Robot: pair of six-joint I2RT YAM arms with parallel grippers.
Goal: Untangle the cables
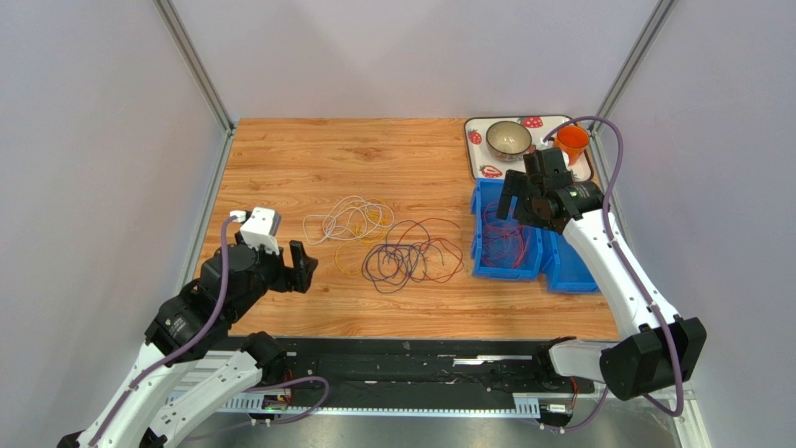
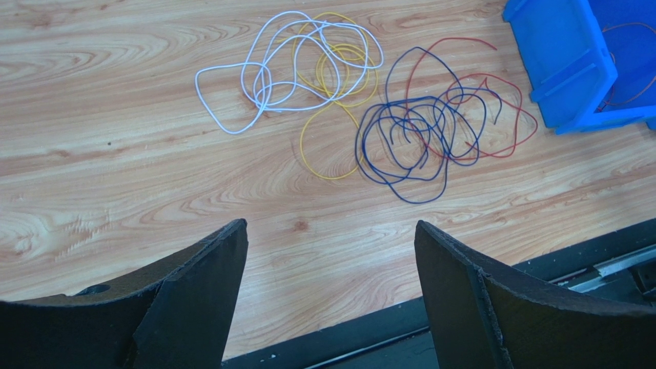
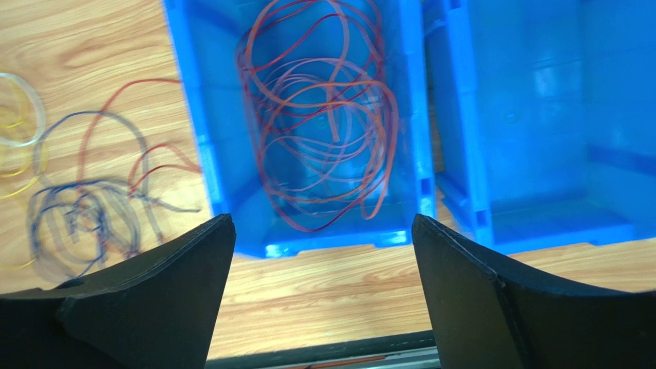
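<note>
Loose cables lie mid-table: a white loop (image 1: 332, 219), a yellow one (image 1: 366, 224), and tangled purple (image 1: 392, 263) and red (image 1: 441, 254) ones. The left wrist view shows the white (image 2: 258, 81), yellow (image 2: 339, 65), purple (image 2: 408, 142) and red (image 2: 500, 115) cables. An orange-red cable (image 3: 323, 115) lies coiled in the left blue bin (image 1: 488, 266). My left gripper (image 1: 301, 266) is open and empty, high over the table, left of the cables (image 2: 331, 231). My right gripper (image 1: 516, 198) is open and empty above the blue bin (image 3: 323, 227).
A second blue bin (image 3: 539, 192) stands right of the first and holds nothing. A patterned tray (image 1: 478, 154) at the back right carries a bowl (image 1: 509, 138) and an orange cup (image 1: 572, 142). A black rail (image 1: 420, 373) runs along the near edge.
</note>
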